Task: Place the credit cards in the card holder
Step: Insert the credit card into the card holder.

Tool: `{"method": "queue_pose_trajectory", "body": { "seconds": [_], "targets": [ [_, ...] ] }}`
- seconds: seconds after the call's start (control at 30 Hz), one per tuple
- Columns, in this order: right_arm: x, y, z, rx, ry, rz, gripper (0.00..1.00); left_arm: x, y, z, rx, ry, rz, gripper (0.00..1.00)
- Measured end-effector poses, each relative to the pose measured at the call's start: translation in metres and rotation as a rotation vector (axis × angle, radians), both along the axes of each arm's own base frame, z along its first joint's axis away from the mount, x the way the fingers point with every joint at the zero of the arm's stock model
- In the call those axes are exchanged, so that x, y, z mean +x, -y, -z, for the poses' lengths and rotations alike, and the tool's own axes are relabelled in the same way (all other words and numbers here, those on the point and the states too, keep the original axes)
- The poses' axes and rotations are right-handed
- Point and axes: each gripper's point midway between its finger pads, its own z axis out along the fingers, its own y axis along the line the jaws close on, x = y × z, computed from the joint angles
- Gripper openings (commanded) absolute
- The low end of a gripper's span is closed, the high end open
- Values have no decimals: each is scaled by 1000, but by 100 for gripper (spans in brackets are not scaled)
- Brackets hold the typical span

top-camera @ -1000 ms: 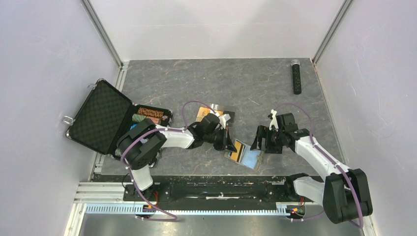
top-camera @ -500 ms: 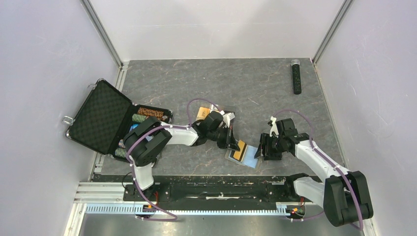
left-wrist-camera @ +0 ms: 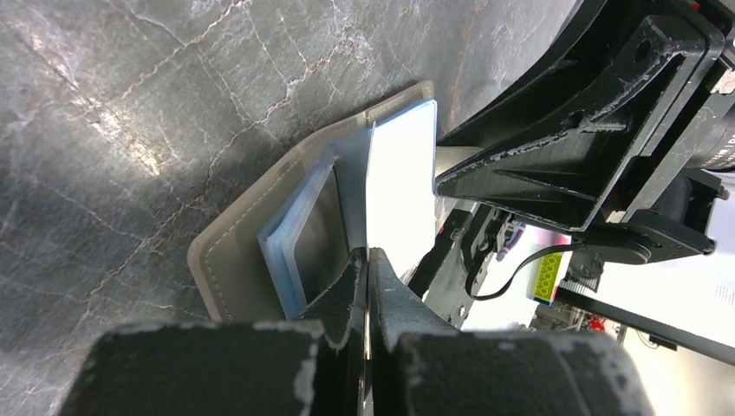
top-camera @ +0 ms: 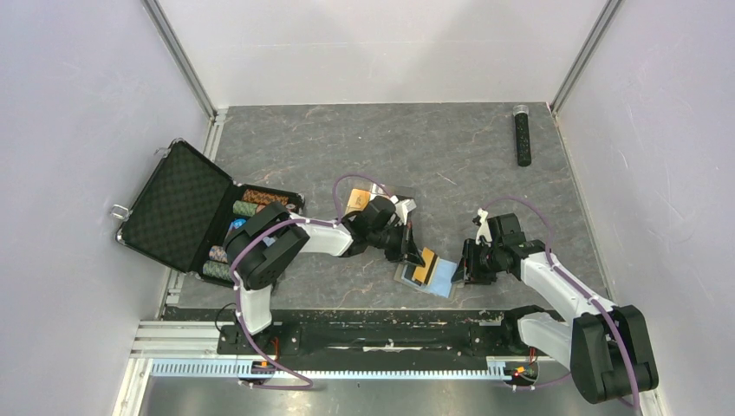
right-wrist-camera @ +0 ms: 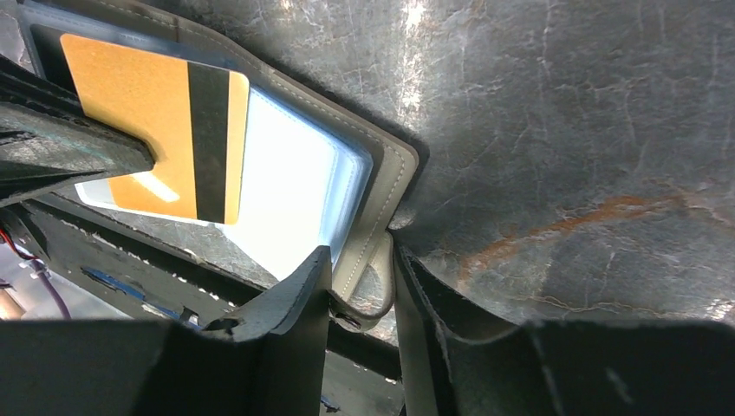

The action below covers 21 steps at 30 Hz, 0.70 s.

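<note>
Looking at the lower middle of the top view, the wallet (top-camera: pixel 440 280) lies open and flat on the table (top-camera: pixel 347 147), light blue inside facing up, just ahead of the arm bases. The right gripper (top-camera: pixel 465 270) has its jaws pinched narrow on the wallet's right edge, at the snap tab (right-wrist-camera: pixel 371 290) (its wrist view shows the tab sitting right between the two fingers). The left gripper (top-camera: pixel 414 256) comes in from the left, jaws clamped tight on an orange card (top-camera: pixel 423 266) by one end. That card, black stripe and all, hangs tilted over the wallet's left half, its free end down at the blue sleeves. Can't tell if it's actually inside a slot.

Further back, a second orange card (top-camera: pixel 354 201) lies just behind the left arm. Off to the left, a black case (top-camera: pixel 178 208) sits open with rows of chips. A black stick (top-camera: pixel 523 134) lies in the upper right.
</note>
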Motion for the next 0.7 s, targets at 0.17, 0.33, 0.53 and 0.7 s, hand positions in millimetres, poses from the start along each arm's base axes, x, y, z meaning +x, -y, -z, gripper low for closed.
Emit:
{"method": "queue_pose_trajectory", "body": {
  "seconds": [0.17, 0.33, 0.53, 0.7],
  "targets": [
    [-1, -3, 1, 22, 5, 2, 29, -4, -4, 6, -9, -33, -32, 2],
    [-1, -4, 1, 31, 10, 2, 27, -6, -10, 9, 7, -39, -71, 2],
    [-1, -5, 2, 38, 12, 2, 23, -1, -16, 3, 45, -9, -120, 2],
    [-1, -7, 4, 49, 15, 1, 18, 0, -22, 6, 80, -2, -148, 2]
  ]
}}
